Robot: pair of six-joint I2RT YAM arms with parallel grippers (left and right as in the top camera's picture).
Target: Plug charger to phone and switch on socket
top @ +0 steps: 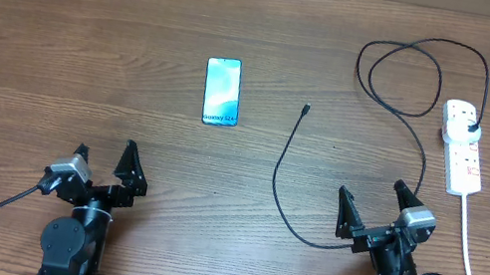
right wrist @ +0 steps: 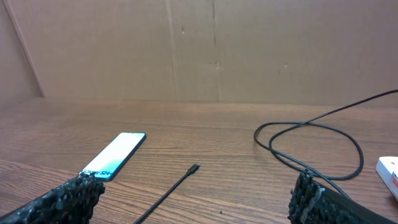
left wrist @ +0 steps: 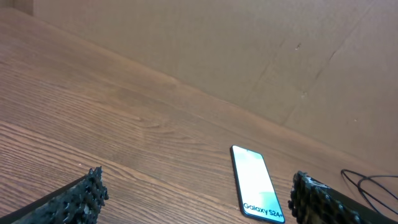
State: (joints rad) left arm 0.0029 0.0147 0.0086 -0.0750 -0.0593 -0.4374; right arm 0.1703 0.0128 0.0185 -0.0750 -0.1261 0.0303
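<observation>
Left claw (top: 105,146), right claw (top: 372,188) agape; socket (top: 462,146) overhead

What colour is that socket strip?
The socket is white with red switch marks, clearest in the overhead view.

Brown desk (top: 59,44) with streaky wood grain. The phone (top: 221,91), centre of frame — pale blue-white screen, dark edges, dark lettering. Black charger (top: 279,164); white socket (top: 463,146), right edge — small red marks.
</observation>
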